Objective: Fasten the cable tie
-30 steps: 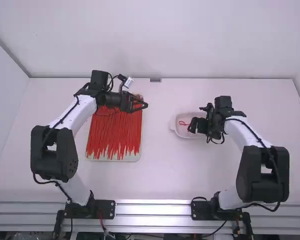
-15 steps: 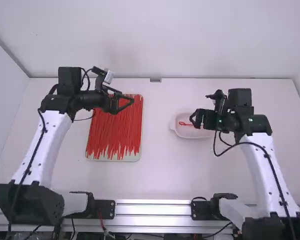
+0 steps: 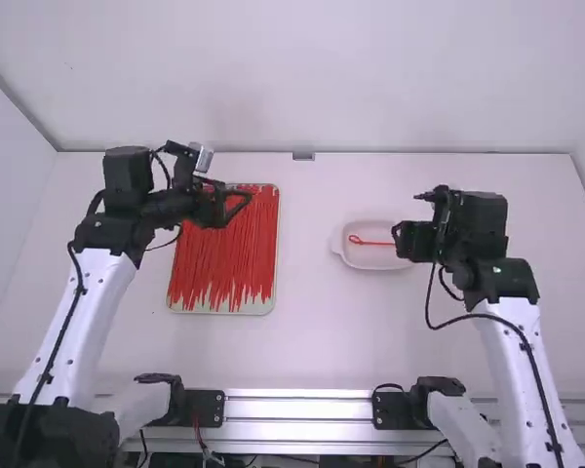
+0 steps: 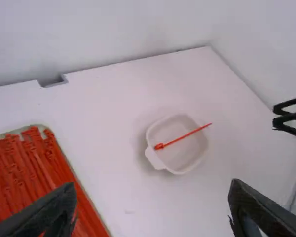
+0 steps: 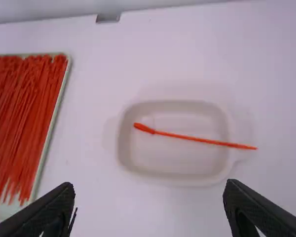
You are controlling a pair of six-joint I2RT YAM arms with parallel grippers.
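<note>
Two robot arms reach away from the camera over a white worktop [image 3: 370, 322], seen from above. A single red cable tie [image 5: 192, 138] lies with a small closed loop at its left end in a shallow white dish [image 5: 120, 150], right of the worktop's middle. Its long axis runs roughly side to side across the worktop. The thicker head end points toward the left arm's side, and the thin tail points toward the right arm's side, its tip ending at the dish's rim.

The right pincer [image 3: 405, 240] hangs just beside the dish on the right-hand side, raised off the worktop. Its two fingers are spread wide and hold nothing. The dish lies straight ahead of it, and its wrist camera looks down on the tie between the two fingers, tail end nearest.

The left pincer [image 3: 232, 203] hangs over the far end of a tray [image 3: 224, 311] packed with many more red ties [image 3: 224, 253], well apart from the dish. Its fingers are also spread wide and empty.

Judging from this layout, the tie has already been fastened, and the right arm is much the nearer one to lift it. The strap lies crosswise and flat in the dish, so the fingers would need to close across its narrow width — most easily near the tail at the rim. That leaves the head end facing the left arm.
</note>
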